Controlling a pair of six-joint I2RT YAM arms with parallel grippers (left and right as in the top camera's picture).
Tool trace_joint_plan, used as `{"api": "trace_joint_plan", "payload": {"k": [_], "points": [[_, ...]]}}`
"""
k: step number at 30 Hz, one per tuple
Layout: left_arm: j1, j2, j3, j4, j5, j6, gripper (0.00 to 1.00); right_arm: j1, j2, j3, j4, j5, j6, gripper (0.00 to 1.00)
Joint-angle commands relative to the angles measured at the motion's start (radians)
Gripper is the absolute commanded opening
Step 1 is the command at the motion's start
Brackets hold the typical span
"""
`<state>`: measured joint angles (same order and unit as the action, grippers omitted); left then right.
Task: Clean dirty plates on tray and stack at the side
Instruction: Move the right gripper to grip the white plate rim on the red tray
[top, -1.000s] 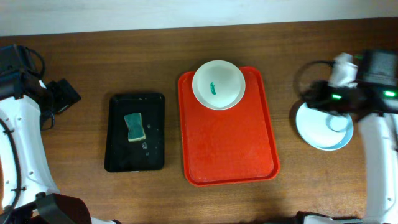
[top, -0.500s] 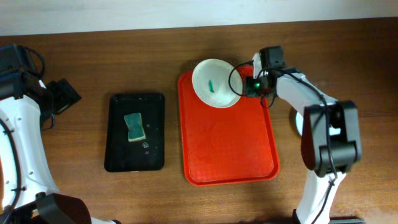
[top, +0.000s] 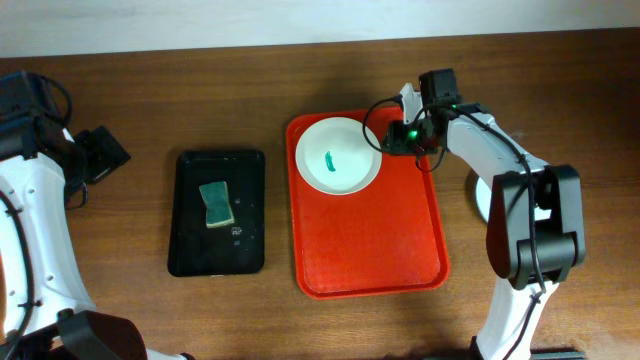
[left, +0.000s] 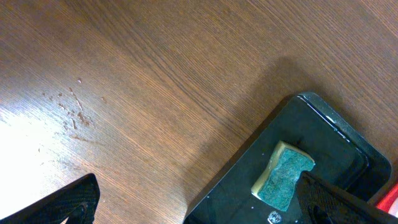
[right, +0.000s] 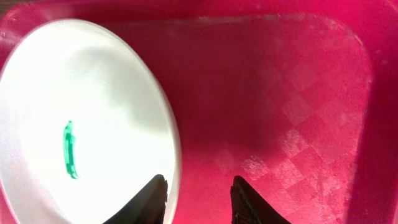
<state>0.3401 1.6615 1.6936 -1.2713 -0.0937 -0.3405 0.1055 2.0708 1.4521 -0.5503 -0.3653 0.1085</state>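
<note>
Scene with the red tray (top: 400, 250) as landmark. We count two plates in view. One dirty plate (top: 338, 155), with a green smear at its centre, lies flat in the tray's far left corner. A second plate (top: 478, 200) sits on the counter (top: 150, 80) right of the tray, mostly hidden by the right arm. We cannot tell whether more plates lie under it. Left of the tray stands one black tray (top: 190, 255) holding one sponge (top: 216, 204), which nothing holds. The right end effector (top: 400, 137) has its fingers (right: 155, 199) astride the smeared plate's right rim, with a gap showing. We cannot tell whether it grips. The left end effector (top: 103, 155) hangs far left of the tray, jaws wide apart and empty. We judge the task part done, as this plate awaits wiping and stacking.
</note>
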Motion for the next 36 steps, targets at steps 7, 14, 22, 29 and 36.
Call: {"api": "trace_joint_plan", "payload": {"k": [7,14,22,29,36], "points": [[0.003,-0.008,0.011,0.002,0.0,-0.01,0.99,0.085,0.001,0.018,-0.148,0.14,0.069,0.06],[0.003,-0.008,0.011,0.002,0.0,-0.01,0.99,0.084,-0.177,0.018,-0.443,0.195,0.174,0.04],[0.003,-0.008,0.011,0.002,0.0,-0.01,0.99,0.142,-0.208,-0.077,-0.552,0.182,0.384,0.04],[0.003,-0.008,0.011,0.002,0.0,-0.01,0.99,0.243,-0.216,-0.214,-0.396,0.206,0.556,0.37],[0.003,-0.008,0.011,-0.052,0.225,-0.01,0.99,0.205,-0.457,-0.156,-0.388,0.349,0.124,0.45]]}}
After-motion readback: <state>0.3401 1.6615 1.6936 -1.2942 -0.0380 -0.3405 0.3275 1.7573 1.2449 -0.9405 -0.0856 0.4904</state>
